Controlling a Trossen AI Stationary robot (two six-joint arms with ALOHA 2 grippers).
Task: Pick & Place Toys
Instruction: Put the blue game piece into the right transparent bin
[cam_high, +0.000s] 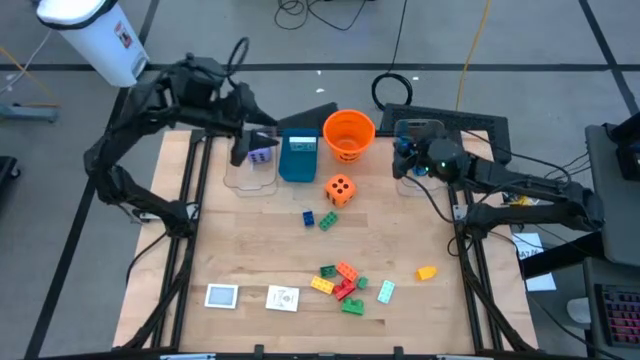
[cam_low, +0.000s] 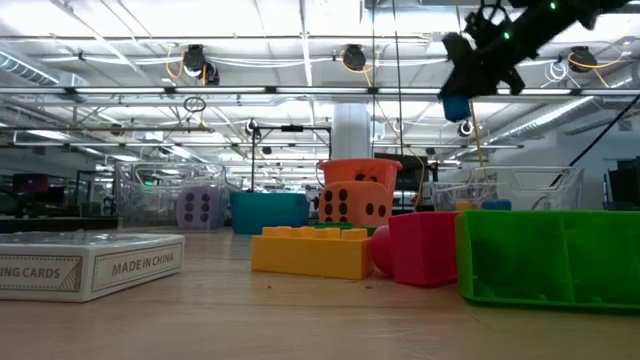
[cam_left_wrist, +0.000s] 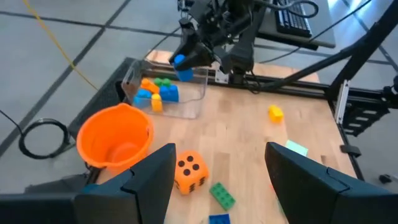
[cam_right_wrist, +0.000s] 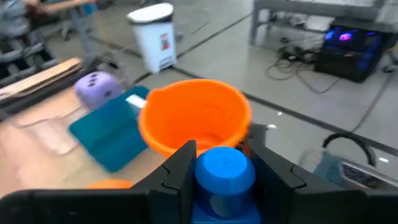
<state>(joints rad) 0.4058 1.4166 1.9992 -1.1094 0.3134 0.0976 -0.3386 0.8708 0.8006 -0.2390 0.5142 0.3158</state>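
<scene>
Low view: green brick (cam_low: 548, 255) cut off at the frame edge, hiding much behind it; "MADE IN CHINA" and "ING CARDS" readable on the card box (cam_low: 90, 264). On the desk (cam_high: 250, 250): orange bucket (cam_high: 348, 134), contents hard to make out; teal box (cam_high: 298, 156); clear bin (cam_high: 252, 170) holding purple die (cam_high: 262, 154); second clear bin (cam_left_wrist: 169, 93) with blue, green, orange bricks. Left end effector (cam_left_wrist: 217, 180) fingers apart, holding nothing, over the purple die's bin. Right end effector (cam_right_wrist: 225, 163) clamped on blue brick (cam_right_wrist: 224, 169), above the second bin.
</scene>
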